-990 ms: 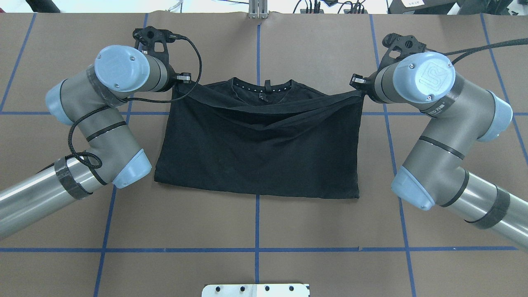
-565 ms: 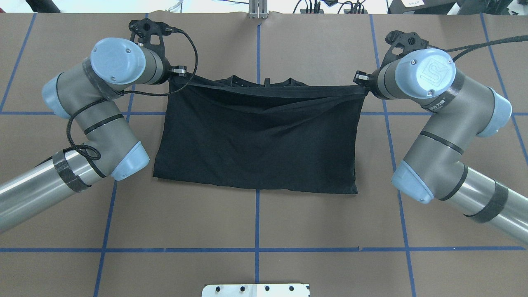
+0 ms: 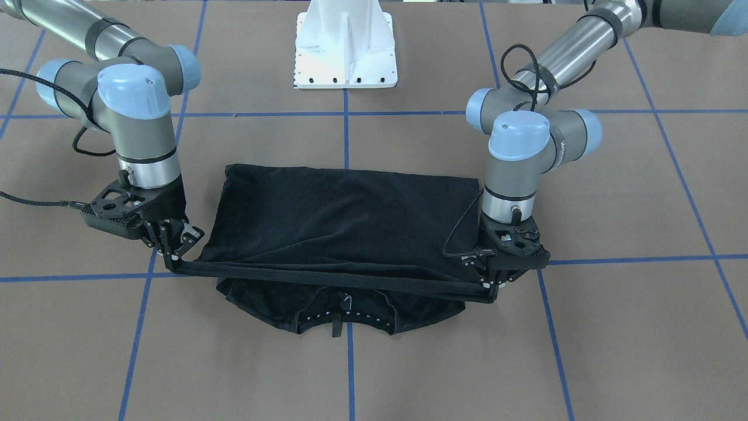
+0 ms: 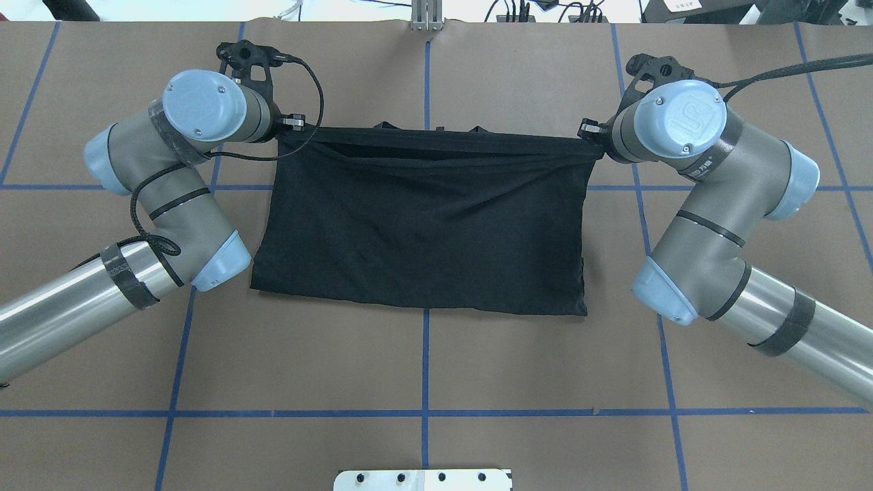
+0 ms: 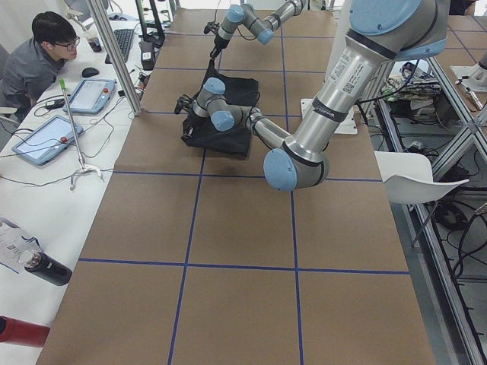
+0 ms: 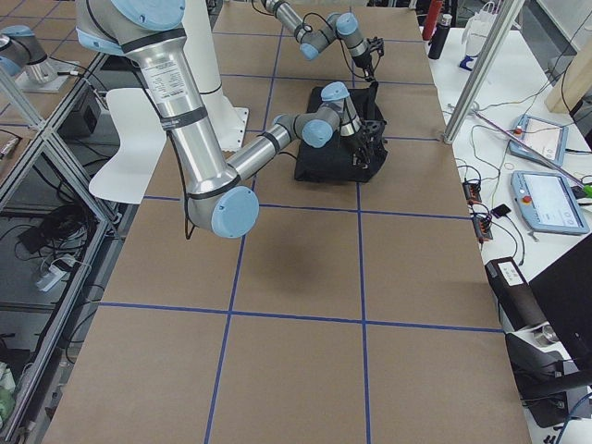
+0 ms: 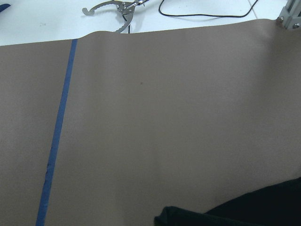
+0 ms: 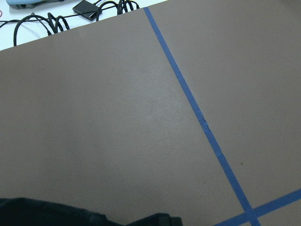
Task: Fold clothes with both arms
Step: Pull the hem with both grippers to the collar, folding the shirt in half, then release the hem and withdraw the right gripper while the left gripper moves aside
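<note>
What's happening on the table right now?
Both arms are partway through folding a black T-shirt on the table. The left gripper and the right gripper each pinch one end of the same edge, which is stretched taut between them and held above the cloth below. The rest of the shirt lies doubled over on the table. The collar shows just past the held edge, so the fold has not yet been laid down.

- From overhead, each wrist covers the fingertips of the left end effector (image 3: 488, 286) and the right end effector (image 3: 170, 259).
- Both wrist views cut the T-shirt (image 7: 254, 215) at their bottom edge.
</note>
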